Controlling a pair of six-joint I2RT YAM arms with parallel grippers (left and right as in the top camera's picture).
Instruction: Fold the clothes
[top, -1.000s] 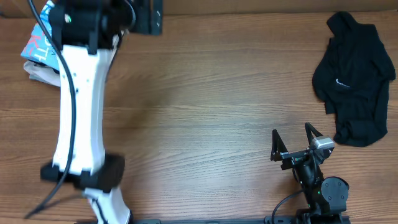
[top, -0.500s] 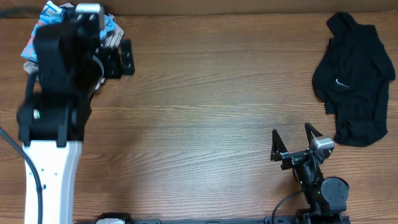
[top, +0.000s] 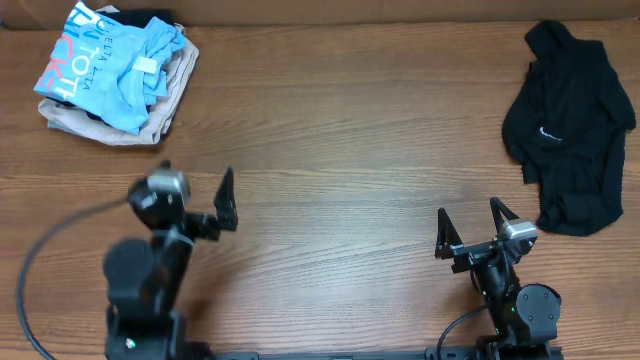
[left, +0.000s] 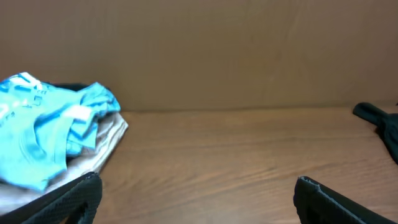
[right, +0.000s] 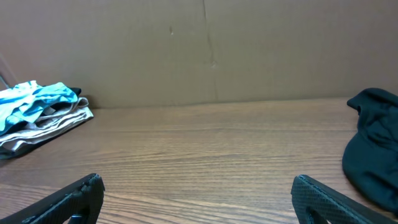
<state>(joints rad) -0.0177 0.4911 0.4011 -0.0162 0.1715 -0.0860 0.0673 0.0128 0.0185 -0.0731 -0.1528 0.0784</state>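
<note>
**A:** Where do the clothes lie?
**B:** Light blue T-shirt (top: 105, 62): bunched atop a beige garment (top: 168, 100), far left corner of the wooden table (top: 340, 130). Black top (top: 570, 125): crumpled, far right.
**A:** And the grippers?
**B:** Left gripper (left: 198, 182) and right gripper (top: 469, 212): jaws spread wide, holding nothing, well apart from both garments.

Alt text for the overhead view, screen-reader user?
Wooden table from above: light blue T-shirt atop a beige garment at top left, crumpled black top at top right. Left arm and right arm sit at the bottom edge, jaws open, empty.
</note>
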